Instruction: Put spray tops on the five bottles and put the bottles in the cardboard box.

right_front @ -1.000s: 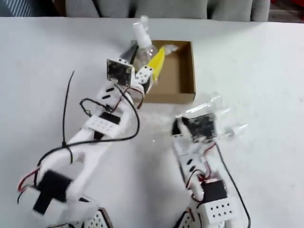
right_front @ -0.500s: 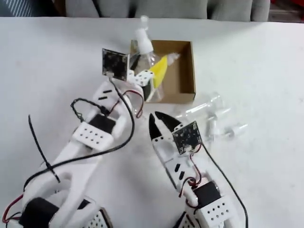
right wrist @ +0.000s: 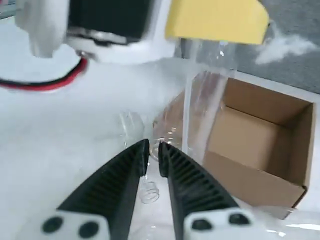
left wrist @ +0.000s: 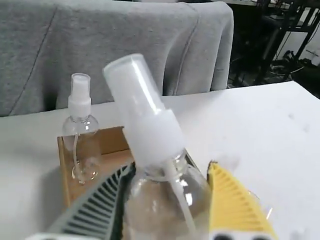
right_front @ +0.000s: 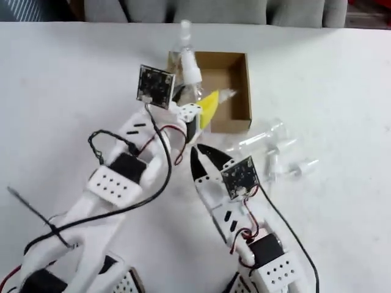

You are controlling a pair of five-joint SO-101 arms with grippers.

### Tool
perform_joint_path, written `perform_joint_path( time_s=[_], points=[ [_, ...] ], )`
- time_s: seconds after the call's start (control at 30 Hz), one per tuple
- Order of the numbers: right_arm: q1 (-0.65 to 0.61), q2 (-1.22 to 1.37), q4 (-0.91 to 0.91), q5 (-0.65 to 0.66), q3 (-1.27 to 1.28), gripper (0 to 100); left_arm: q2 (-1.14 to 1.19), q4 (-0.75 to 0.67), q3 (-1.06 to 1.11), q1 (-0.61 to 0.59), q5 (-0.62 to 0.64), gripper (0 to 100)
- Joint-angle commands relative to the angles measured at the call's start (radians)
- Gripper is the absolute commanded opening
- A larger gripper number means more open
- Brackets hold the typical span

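The left pincer (left wrist: 167, 197) grips a bottle (left wrist: 155, 150) with spray top at the cardboard box (right_front: 232, 91); the right pincer (right wrist: 152, 149) is open and empty, near it.

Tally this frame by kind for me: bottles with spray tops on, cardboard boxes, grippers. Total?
Cardboard box: 1
Bottles with spray tops on: 2, the standing bottle in the box and the held bottle in the left gripper
Grippers: 2, left gripper and right gripper
Total: 5
Loose clear pieces beside the box: too jumbled to count.
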Motion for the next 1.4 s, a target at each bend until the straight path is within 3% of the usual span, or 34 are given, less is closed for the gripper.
perform_joint_path(
  time_s=[0.0,0.23,0.5,0.63,0.83,1.03,1.13,1.27,1.37],
  points=[
    [0.025,-0.005,-0.024,-0.002,0.012,1.5,-0.128,0.092,-0.009,0.039,0.011,2],
    [0.025,-0.005,-0.024,-0.002,0.012,1.5,-0.213,0.135,0.037,0.085,0.011,2],
    [0.041,-0.013,0.122,-0.002,0.012,1.5,-0.182,-0.166,0.13,0.005,0.006,2],
    [0.179,-0.013,0.193,-0.002,0.012,1.5,-0.021,-0.196,0.04,-0.054,-0.098,2],
    [0.355,-0.005,0.245,-0.002,0.012,1.5,0.298,-0.293,-0.155,-0.148,-0.115,2],
    [0.374,-0.005,0.274,0.0,0.012,1.5,0.567,-0.66,-0.198,-0.188,-0.118,2],
    [0.372,-0.005,0.274,0.0,0.012,1.5,0.664,-0.795,-0.199,-0.183,-0.181,2],
    [0.371,-0.005,0.274,0.0,0.012,1.5,0.745,-0.885,-0.213,-0.179,-0.23,2],
    [0.369,-0.005,0.274,0.0,0.012,1.5,0.796,-0.855,-0.279,-0.188,-0.235,2]
  ],
)
